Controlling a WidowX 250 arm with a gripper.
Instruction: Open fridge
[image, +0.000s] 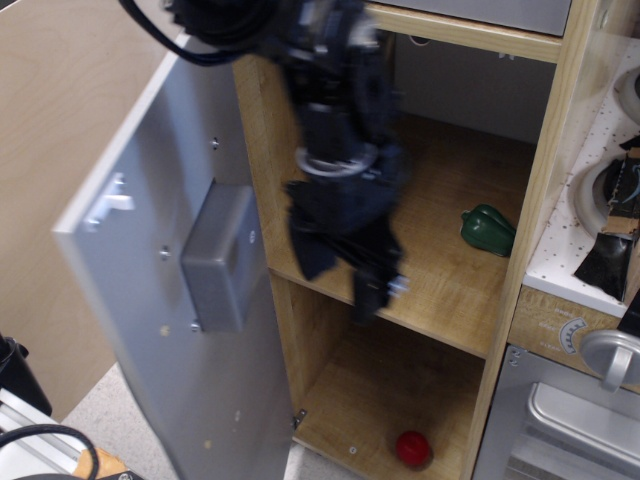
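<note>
The fridge (560, 150) is a tall light-wood cabinet. Its silver-grey door (160, 330) stands swung wide open to the left, showing its inner face with a grey box. The handle is hidden on the far side. Wooden shelves (450, 290) show inside. My black gripper (342, 270) hangs in the opening, in front of the middle shelf, blurred by motion. Its fingers (370, 285) stand apart with nothing between them. It touches neither door nor shelf.
A green pepper (488, 230) lies on the middle shelf at the right. A red ball (413, 449) lies on the bottom shelf. The grey oven door (560, 420) with a knob (612, 358) is at lower right. A plywood wall (70, 120) stands at left.
</note>
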